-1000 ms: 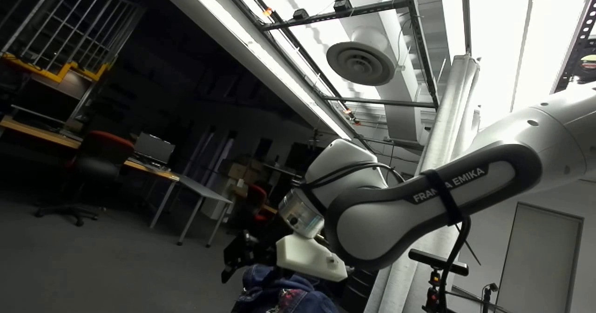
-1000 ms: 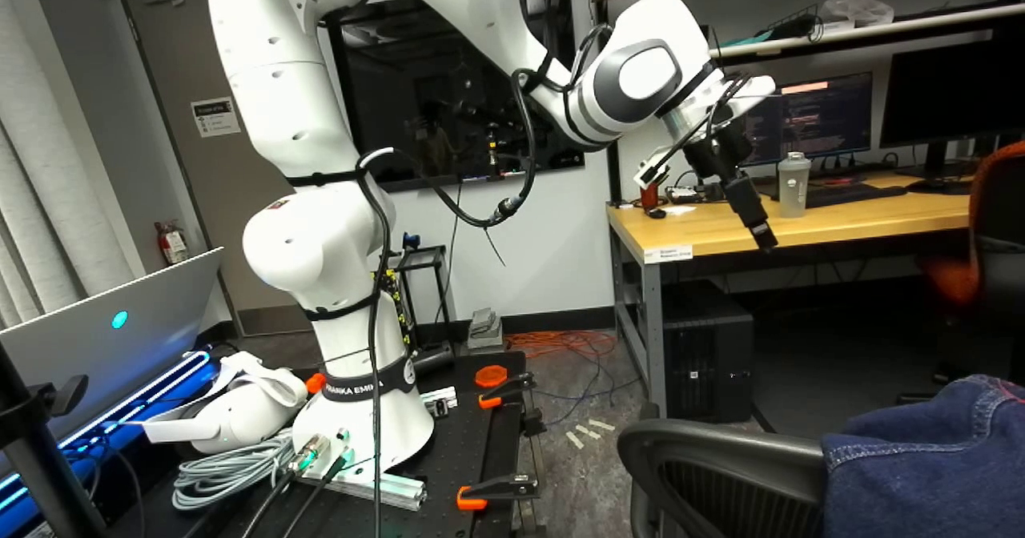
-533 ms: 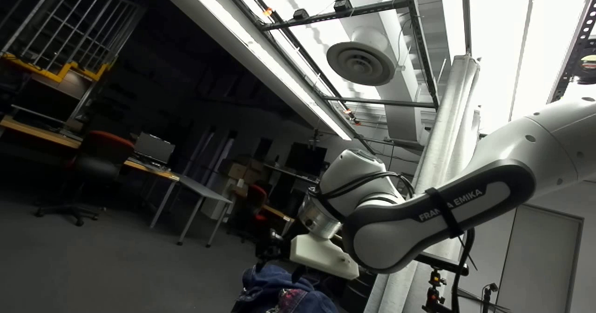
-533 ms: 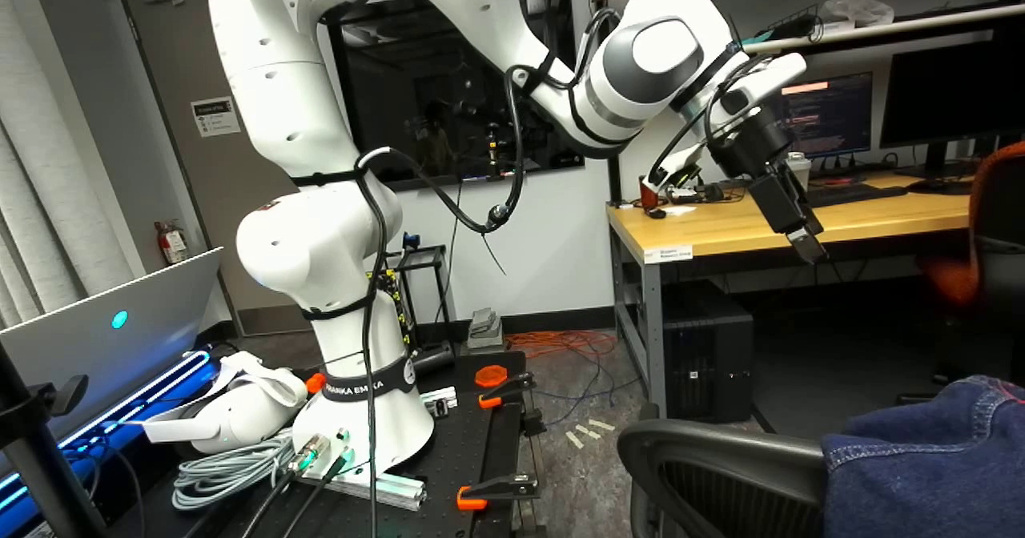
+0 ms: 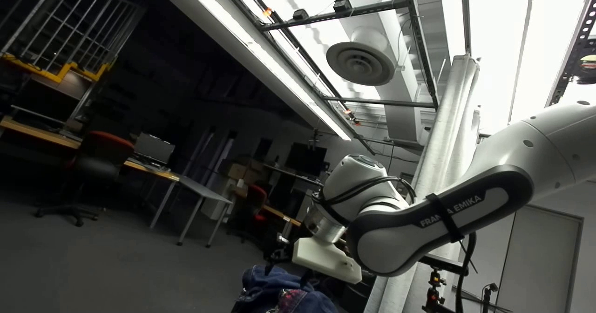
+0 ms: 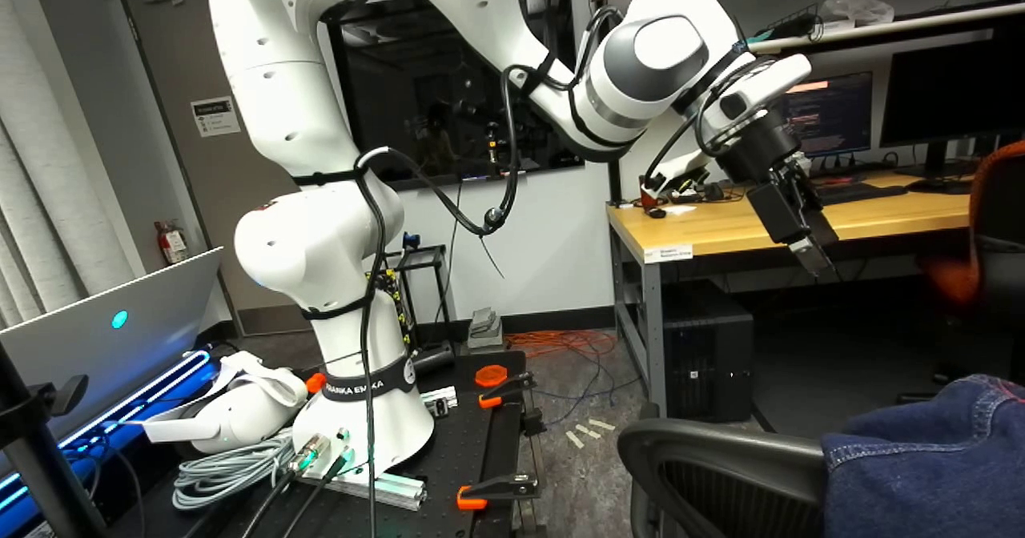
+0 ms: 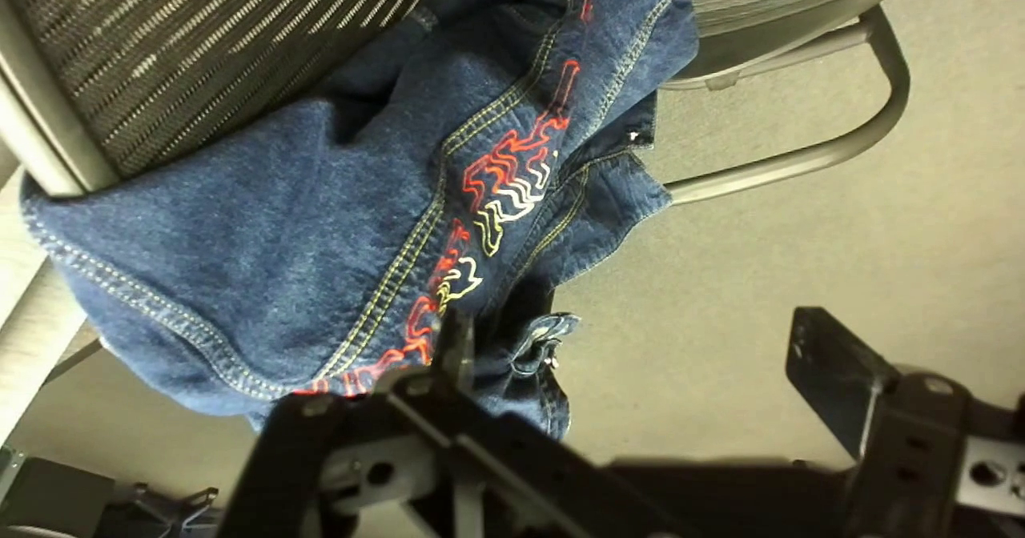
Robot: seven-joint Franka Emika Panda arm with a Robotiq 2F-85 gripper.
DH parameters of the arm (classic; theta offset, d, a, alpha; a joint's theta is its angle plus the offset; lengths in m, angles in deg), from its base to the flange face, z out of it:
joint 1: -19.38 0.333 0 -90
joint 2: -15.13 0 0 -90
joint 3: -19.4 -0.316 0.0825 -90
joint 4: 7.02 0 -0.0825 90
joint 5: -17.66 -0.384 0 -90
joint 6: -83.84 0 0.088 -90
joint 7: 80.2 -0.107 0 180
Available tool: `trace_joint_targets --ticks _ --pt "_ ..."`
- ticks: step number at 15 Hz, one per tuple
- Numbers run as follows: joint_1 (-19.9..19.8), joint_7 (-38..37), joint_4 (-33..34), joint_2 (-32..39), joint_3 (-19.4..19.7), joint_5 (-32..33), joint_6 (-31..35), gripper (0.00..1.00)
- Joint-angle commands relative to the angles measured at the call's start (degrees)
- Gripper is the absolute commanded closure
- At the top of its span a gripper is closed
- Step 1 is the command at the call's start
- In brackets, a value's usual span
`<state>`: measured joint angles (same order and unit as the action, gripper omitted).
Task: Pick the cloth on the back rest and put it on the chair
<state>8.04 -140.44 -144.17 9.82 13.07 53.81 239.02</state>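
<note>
One cloth (image 7: 264, 242), one arm (image 6: 320, 242), one end effector (image 7: 633, 334), two fingers (image 7: 841, 378). In an exterior view, two chairs (image 6: 725, 443), two clamps (image 6: 508, 487), two monitors (image 6: 953, 94), one wall screen (image 6: 400, 90), one laptop (image 6: 128, 318), one headset (image 6: 248, 410), one grey coil (image 6: 232, 474), one extinguisher (image 6: 172, 243), one door (image 6: 200, 170), one sign (image 6: 215, 116), one computer tower (image 6: 709, 354), one wooden surface (image 6: 713, 230), three floor strips (image 6: 588, 431). Also in an exterior view, one round vent (image 5: 361, 64).

The cloth (image 6: 925, 466) was cropped.
Both exterior views lost its lower part; the lit monitor (image 6: 837, 118) was unreadable.
</note>
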Motion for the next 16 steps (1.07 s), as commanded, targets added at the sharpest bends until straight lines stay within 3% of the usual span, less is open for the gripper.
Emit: trace_joint_targets --ticks 1,10,16 --pt "-0.28 -2.34 -0.34 0.95 -0.44 2.22 0.29 0.0" --pt "-4.25 -17.63 1.77 6.89 3.07 19.12 -2.31 0.0" --pt "-4.94 -26.02 4.42 11.18 5.48 23.49 -4.39 0.0"
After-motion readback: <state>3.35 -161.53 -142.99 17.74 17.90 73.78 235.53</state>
